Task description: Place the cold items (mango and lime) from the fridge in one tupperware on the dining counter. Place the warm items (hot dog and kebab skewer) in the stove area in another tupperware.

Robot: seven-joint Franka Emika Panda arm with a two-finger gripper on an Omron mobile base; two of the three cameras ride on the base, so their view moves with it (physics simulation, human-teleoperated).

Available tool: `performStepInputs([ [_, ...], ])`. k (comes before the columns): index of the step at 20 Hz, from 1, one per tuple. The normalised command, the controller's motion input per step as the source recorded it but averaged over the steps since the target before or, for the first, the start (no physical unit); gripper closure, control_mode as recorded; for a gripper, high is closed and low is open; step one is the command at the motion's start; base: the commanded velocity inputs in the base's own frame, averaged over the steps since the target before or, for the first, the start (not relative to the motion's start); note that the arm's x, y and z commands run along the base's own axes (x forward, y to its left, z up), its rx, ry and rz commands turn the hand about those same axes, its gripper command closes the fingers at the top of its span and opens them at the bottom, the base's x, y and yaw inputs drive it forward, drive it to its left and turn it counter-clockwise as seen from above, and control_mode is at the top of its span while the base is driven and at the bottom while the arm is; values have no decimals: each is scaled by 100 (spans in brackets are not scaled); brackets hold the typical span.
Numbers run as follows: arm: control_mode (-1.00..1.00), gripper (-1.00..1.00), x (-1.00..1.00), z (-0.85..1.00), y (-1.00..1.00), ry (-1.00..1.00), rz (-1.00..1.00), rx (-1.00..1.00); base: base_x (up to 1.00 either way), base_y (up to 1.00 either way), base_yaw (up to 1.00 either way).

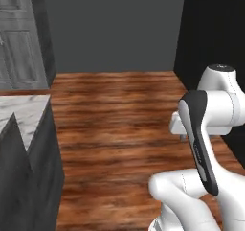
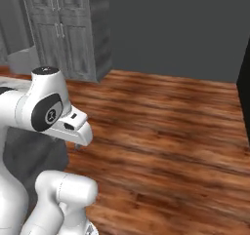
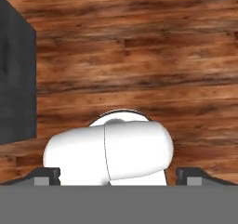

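Observation:
My gripper (image 3: 118, 174) points down at the wooden floor (image 3: 139, 56), folded in close above the robot's own base. Its two dark fingertips (image 3: 46, 174) stand wide apart at the bottom corners of the hand view, open with nothing between them. A corner of the dining counter (image 1: 24, 111), white veined marble on plain dark grey sides, lies at the left of the left base view. Its dark side (image 3: 16, 79) also stands at the left of the hand view. The mango, lime, hot dog, kebab skewer, fridge and both tupperware are out of view.
Panelled grey cabinets (image 2: 58, 29) stand at the back left, against a plain dark grey wall (image 1: 115, 28). A tall black slab (image 1: 210, 28) rises on the right. Wooden floor (image 2: 166, 127) stretches ahead between them.

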Motion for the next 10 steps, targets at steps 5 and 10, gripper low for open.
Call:
performStepInputs([
  [5, 100, -100, 0, 0, 0, 0, 0, 0, 100, -61, 38],
  [10, 100, -100, 0, 0, 0, 0, 0, 0, 100, -48, 46],
])
